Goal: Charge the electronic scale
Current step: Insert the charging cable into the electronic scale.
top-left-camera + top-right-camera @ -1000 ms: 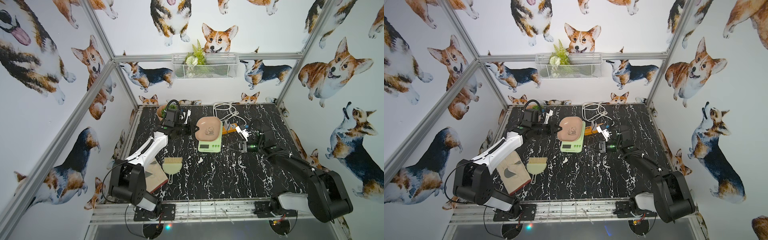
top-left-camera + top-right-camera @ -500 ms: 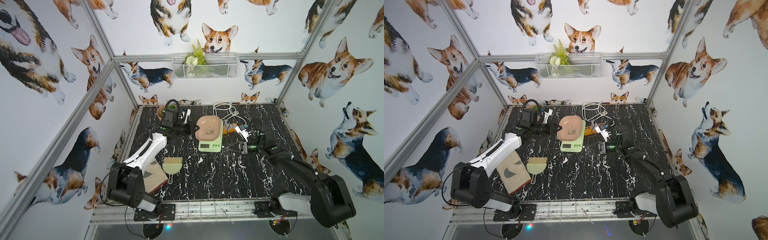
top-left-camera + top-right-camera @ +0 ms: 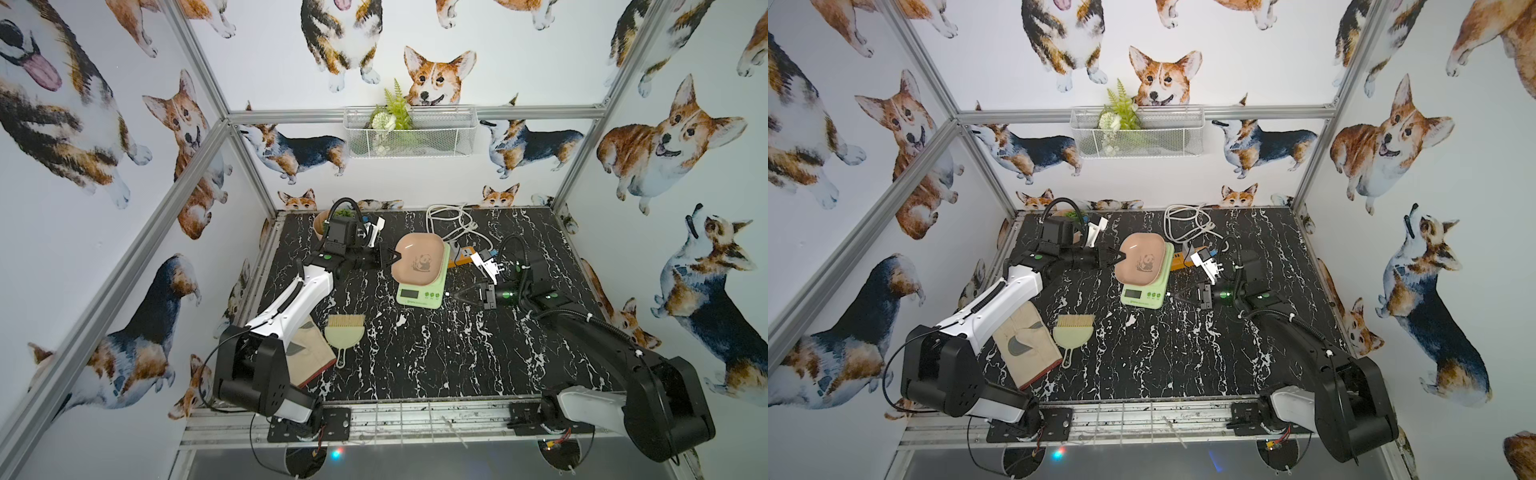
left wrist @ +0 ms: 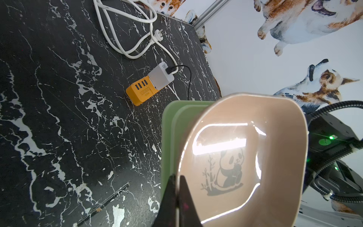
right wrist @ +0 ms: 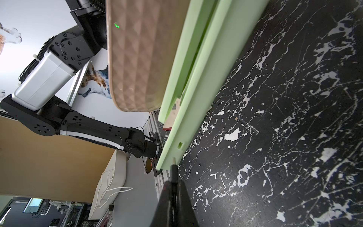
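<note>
Right wrist view: right claw [image 5: 172, 183] clamped on the charging plug [image 5: 173, 171], tip at the side wall of the electronic scale [image 5: 206, 82], just off its port [image 5: 180, 145]. Pushing now would likely shove the scale along the desk [image 5: 294, 118]; left claw [image 4: 176, 180], pinching only the tray [image 4: 245, 157] rim, may tilt it.

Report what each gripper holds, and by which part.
Left gripper pinches the pink tray of the scale by its rim. Right gripper holds the black charging plug by its body, metal tip free.
</note>
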`<state>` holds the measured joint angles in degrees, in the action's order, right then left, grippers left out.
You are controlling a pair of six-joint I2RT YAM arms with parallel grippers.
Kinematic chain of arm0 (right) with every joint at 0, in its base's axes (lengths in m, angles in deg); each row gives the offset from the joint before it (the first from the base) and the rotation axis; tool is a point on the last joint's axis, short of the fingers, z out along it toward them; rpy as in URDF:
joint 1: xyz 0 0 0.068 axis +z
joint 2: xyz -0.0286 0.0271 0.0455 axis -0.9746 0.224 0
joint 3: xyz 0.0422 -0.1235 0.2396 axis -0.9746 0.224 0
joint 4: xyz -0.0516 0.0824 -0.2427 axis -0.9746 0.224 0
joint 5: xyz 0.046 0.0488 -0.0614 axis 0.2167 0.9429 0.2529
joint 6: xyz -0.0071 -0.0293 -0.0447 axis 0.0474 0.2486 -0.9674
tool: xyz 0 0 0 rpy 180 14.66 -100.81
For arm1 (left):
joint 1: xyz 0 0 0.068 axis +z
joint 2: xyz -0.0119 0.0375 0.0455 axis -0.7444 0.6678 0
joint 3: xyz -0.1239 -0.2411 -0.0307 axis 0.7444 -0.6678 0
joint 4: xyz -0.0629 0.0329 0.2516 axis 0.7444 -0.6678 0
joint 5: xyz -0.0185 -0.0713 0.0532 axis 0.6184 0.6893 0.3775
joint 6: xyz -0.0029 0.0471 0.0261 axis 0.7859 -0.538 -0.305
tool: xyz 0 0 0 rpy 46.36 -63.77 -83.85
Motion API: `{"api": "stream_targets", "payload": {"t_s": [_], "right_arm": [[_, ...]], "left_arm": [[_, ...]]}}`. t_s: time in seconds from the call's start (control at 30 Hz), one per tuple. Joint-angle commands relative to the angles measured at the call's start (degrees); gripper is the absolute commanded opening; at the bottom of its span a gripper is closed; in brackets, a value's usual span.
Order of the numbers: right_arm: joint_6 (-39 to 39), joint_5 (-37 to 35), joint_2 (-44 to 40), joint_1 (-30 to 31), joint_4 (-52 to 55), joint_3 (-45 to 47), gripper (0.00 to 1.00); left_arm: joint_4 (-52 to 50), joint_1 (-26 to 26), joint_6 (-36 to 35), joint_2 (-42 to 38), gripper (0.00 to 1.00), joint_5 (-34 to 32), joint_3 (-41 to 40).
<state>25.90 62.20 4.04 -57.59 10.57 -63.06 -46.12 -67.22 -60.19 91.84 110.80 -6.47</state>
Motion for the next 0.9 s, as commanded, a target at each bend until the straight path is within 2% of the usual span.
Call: {"api": "stream_targets", "payload": {"t_s": [0.0, 0.87], "right_arm": [[-1.20, -0.16, 0.14, -0.02, 0.26, -0.69, 0.00], [1.57, -0.03, 1.70, 1.38, -3.52, -2.00, 0.00]], "left_arm": [[2.20, 0.14, -0.33, -0.71, 0.00, 2.85, 0.47], [3.75, -0.02, 0.45, -0.63, 0.00, 3.67, -0.23]]}}
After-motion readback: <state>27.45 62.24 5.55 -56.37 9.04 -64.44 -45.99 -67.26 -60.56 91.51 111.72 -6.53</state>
